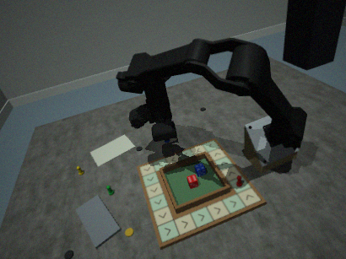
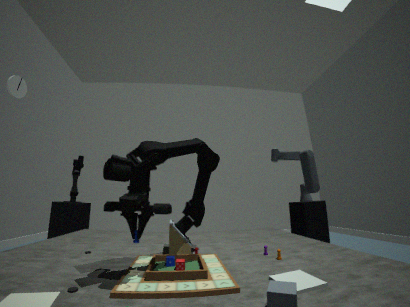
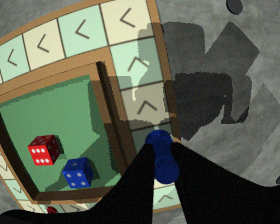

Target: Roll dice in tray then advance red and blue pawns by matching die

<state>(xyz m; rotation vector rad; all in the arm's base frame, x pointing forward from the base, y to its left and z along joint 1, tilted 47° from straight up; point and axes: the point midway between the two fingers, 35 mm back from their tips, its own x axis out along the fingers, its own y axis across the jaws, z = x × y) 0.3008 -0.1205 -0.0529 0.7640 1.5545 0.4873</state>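
Note:
My gripper (image 1: 167, 140) (image 2: 136, 236) (image 3: 160, 150) is shut on the blue pawn (image 2: 136, 239) (image 3: 166, 170) and holds it upright, well above the surface. In the wrist view the pawn covers part of the board's side row. The red die (image 1: 192, 181) (image 2: 180, 264) (image 3: 43, 152) and blue die (image 1: 200, 169) (image 2: 170, 261) (image 3: 77, 173) rest apart in the tray (image 1: 202, 201) (image 2: 175, 275); several pips show on each. The red pawn (image 1: 240, 181) (image 2: 196, 250) stands on the arrow board (image 1: 202, 218) (image 3: 82, 30), beside the tray.
A yellow pawn (image 1: 80, 170), green pawn (image 1: 110, 190), grey slab (image 1: 98, 220) and yellow disc (image 1: 129, 232) lie off the board. A pale sheet (image 1: 112, 150) is nearby. Purple (image 2: 266, 250) and orange (image 2: 279, 254) pawns stand farther off.

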